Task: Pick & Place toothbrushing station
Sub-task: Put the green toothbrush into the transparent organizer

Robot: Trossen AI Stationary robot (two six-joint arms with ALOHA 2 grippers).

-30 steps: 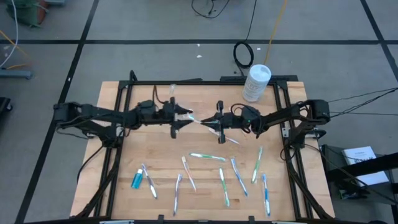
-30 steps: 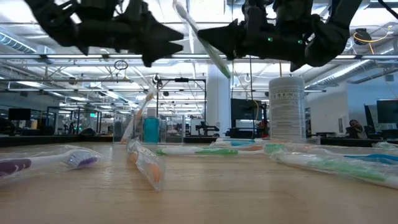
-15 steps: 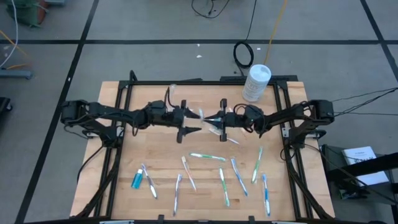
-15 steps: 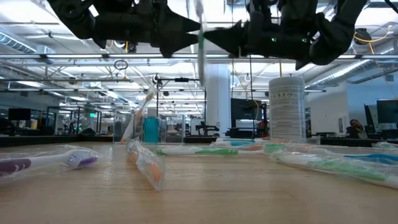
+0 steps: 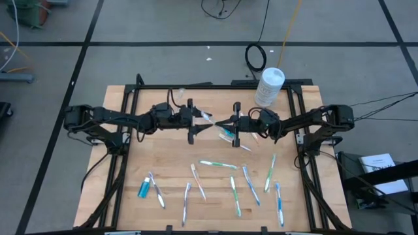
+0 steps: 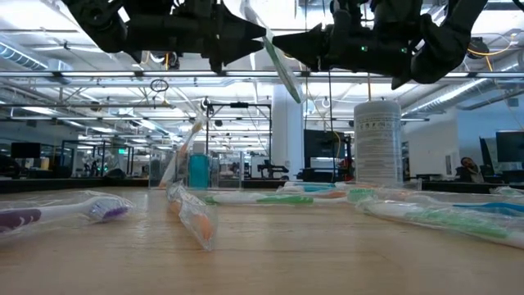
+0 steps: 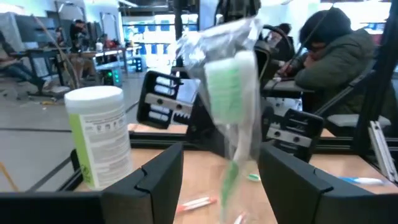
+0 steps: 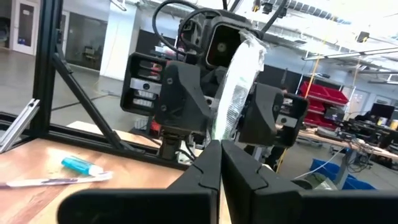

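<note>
Wooden table (image 5: 163,163) strewn with wrapped toothbrushes; a green wrapped toothbrush (image 7: 231,93) is clamped by right gripper (image 5: 226,123), mid-handover; left gripper (image 5: 201,123), fingers apart, must be closed next

No text, brand or number can be read anywhere. The white tub (image 7: 99,135), seen beyond and to one side of the left end effector (image 7: 221,171), carries a label (image 7: 106,127) with a green band and dark print, but the lettering is too small and soft to make out. The same tub (image 6: 377,141) in the low view shows lines of grey print below the right end effector (image 6: 282,39), likewise illegible.
</note>
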